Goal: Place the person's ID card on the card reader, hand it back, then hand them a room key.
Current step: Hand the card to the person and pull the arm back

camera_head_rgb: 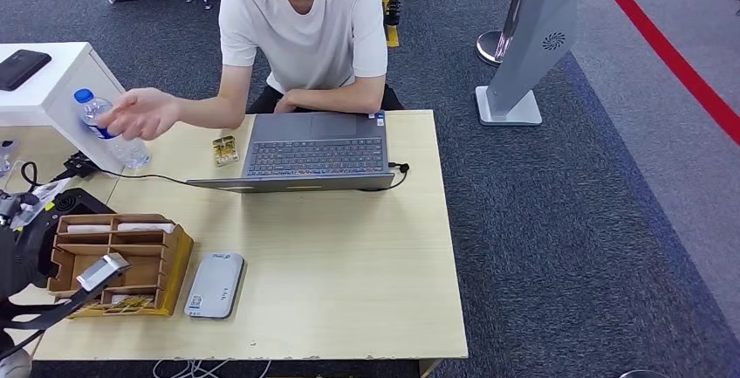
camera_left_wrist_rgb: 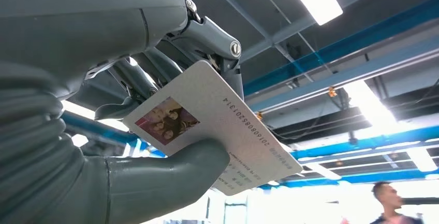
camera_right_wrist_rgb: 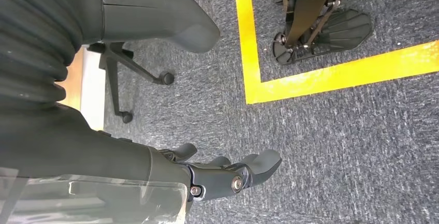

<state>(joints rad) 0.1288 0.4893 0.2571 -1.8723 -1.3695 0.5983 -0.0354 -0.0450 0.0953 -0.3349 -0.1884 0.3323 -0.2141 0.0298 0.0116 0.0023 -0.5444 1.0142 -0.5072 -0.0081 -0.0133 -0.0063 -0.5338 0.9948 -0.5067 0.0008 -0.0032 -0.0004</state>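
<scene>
**Left hand holds the ID card by the organiser**

While the ID card [camera_left_wrist_rgb: 207, 125] sits pinched between the thick grey thumb and the darker fingers [camera_left_wrist_rgb: 155, 74] of the left hand [camera_left_wrist_rgb: 129, 131], its printed face with a small photo and a row of digits is turned toward the wrist camera, and ceiling lights and blue beams show behind it. From the head view the same card [camera_head_rgb: 103, 270] appears as a pale grey slip at the end of the left arm, held up just off the far left corner of the wooden organiser [camera_head_rgb: 118, 263], whose compartments hold flat cards. Just beside the organiser, on the side away from the left hand, lies the grey card reader [camera_head_rgb: 215, 284] flat on the light wood table [camera_head_rgb: 349, 273]. Farther out from the hand, across the table, an open laptop [camera_head_rgb: 305, 151] faces the seated person [camera_head_rgb: 301, 33], with a small yellowish object [camera_head_rgb: 225, 149] next to it. That person's hand [camera_head_rgb: 144, 114] reaches out over the far left part of the table, in front of a water bottle [camera_head_rgb: 109, 129] standing against a white cabinet [camera_head_rgb: 52, 81].

The right hand [camera_right_wrist_rgb: 217, 175] hangs over grey carpet crossed by yellow tape [camera_right_wrist_rgb: 310, 74], its fingers loosely apart and gripping nothing.
</scene>
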